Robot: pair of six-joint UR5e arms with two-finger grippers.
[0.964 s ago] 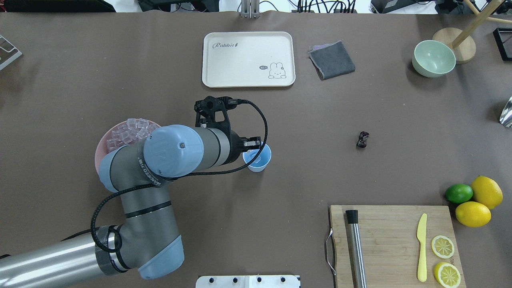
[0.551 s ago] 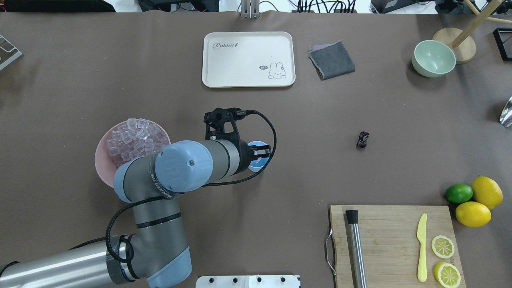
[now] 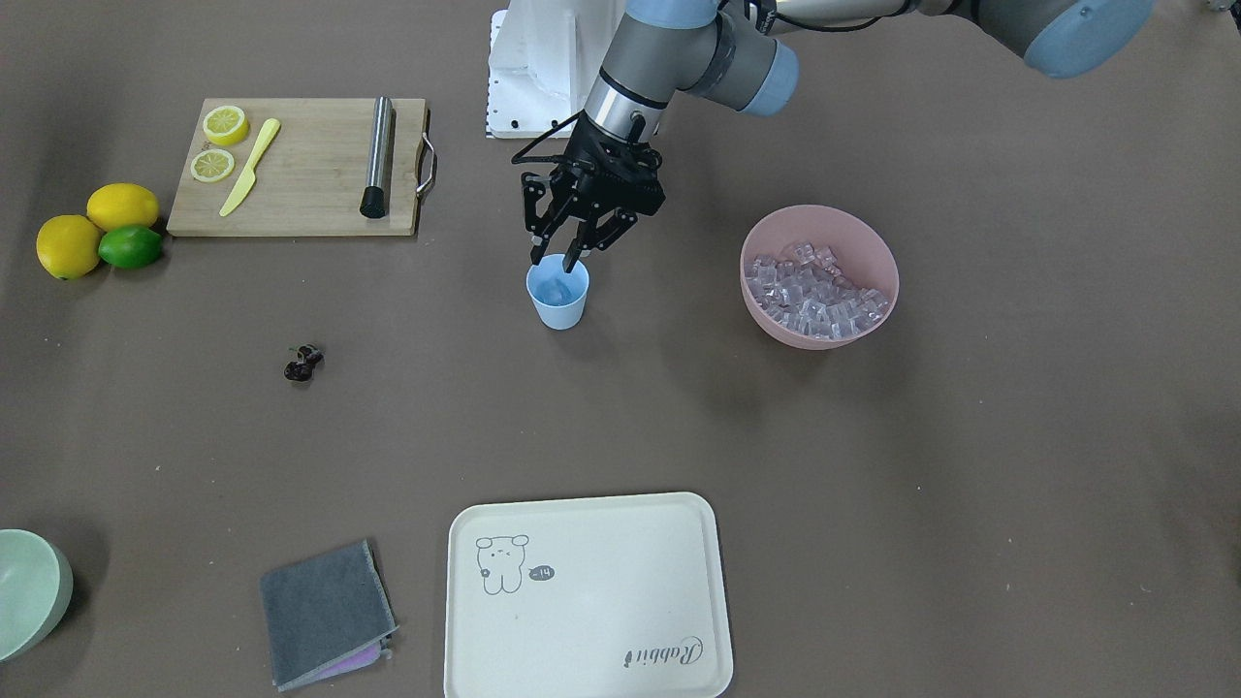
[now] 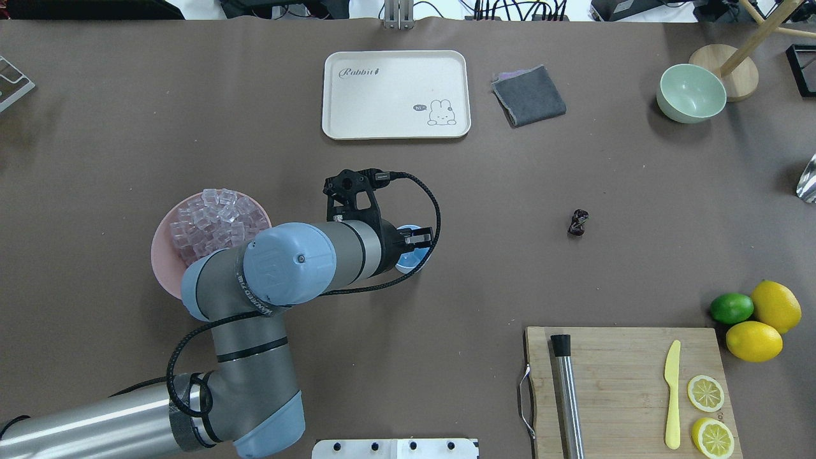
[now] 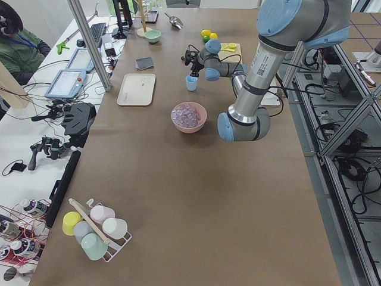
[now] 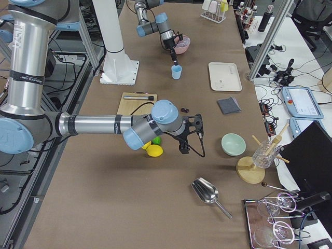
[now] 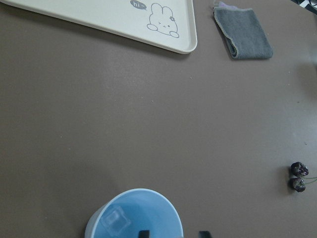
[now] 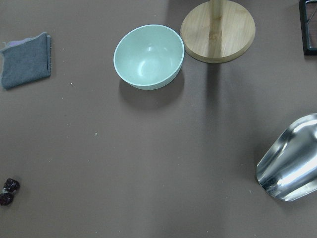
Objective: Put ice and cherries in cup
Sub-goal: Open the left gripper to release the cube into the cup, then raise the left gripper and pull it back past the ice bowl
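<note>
brown surface [image 3: 970, 436] all around me, and near its middle the light blue cup [image 3: 558, 302] stands upright. my left pincer [image 3: 553, 264] hangs point-down right over the cup's mouth, its two fingers spread apart with nothing between them, tips close to the rim. one clear ice cube [image 7: 113, 220] lies on the cup's bottom. the rest of the ice [image 3: 814, 291] is heaped in the pink bowl [image 3: 819, 336], which sits near the cup on my left side. the cherries [image 3: 302, 364] lie on the bare surface well apart from the cup, on my right side. across from me are a cream tray [image 3: 582, 601] and a folded grey cloth [image 3: 325, 611]. my right pincer [image 6: 183, 149] is held above the surface's right end, well apart from the cup; it shows only from the side, so i cannot tell whether its fingers are apart or closed
</note>
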